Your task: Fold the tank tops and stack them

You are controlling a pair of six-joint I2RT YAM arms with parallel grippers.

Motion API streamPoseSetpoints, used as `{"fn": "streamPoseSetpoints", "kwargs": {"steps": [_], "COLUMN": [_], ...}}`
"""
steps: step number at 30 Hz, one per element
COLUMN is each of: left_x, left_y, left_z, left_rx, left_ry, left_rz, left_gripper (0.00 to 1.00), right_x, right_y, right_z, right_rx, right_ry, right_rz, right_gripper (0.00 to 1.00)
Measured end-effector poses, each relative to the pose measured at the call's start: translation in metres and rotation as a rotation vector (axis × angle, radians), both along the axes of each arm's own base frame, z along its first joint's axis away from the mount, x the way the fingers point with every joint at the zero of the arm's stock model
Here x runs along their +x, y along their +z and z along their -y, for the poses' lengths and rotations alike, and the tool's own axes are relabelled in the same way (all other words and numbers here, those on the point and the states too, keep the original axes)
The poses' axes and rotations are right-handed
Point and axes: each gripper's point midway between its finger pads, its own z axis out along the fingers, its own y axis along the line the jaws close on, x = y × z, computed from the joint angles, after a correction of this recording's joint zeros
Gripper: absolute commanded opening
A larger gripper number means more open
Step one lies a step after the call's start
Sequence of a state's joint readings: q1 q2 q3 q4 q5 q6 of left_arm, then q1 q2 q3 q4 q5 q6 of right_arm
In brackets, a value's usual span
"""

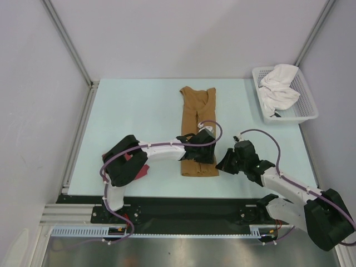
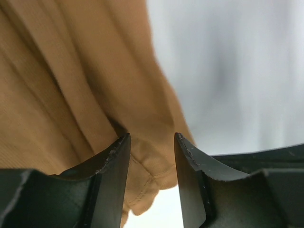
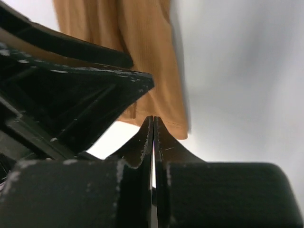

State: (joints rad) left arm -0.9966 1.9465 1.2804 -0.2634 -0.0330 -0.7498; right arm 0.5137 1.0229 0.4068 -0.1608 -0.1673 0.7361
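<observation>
The tan-brown tank top (image 1: 198,114) lies folded into a long narrow strip in the middle of the table, neck end at the far side. My left gripper (image 1: 201,149) is down on its near end. In the left wrist view its jaws (image 2: 151,142) stand part-way apart, with the tan cloth lying loose beneath them. Just right of the strip's near right corner (image 3: 173,126), my right gripper (image 1: 221,163) (image 3: 153,119) is shut on nothing. A piece of the dark red tank top (image 1: 142,170) shows under my left arm; the rest of it is hidden.
A white mesh basket (image 1: 303,92) stands at the far right corner with white cloth (image 1: 278,89) in it. Metal frame rails run along the table's left edge (image 1: 78,136) and the near edge.
</observation>
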Motion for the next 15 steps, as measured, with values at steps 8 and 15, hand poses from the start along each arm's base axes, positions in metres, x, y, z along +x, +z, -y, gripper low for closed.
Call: {"fn": "streamPoseSetpoints", "kwargs": {"steps": [8, 15], "left_x": [0.001, -0.001], "left_y": [-0.01, -0.006], "left_z": [-0.009, -0.02], "left_rx": [-0.006, 0.006], "left_ry": [0.042, 0.055], "left_rz": [-0.021, -0.011], "left_gripper": [0.47, 0.47], "right_x": [-0.002, 0.004], "right_y": [-0.037, -0.038], "right_z": [0.0, -0.002], "right_rx": [-0.009, 0.0], "right_ry": [-0.033, -0.049], "right_rz": [-0.069, -0.065], "right_gripper": [0.0, 0.0]}}
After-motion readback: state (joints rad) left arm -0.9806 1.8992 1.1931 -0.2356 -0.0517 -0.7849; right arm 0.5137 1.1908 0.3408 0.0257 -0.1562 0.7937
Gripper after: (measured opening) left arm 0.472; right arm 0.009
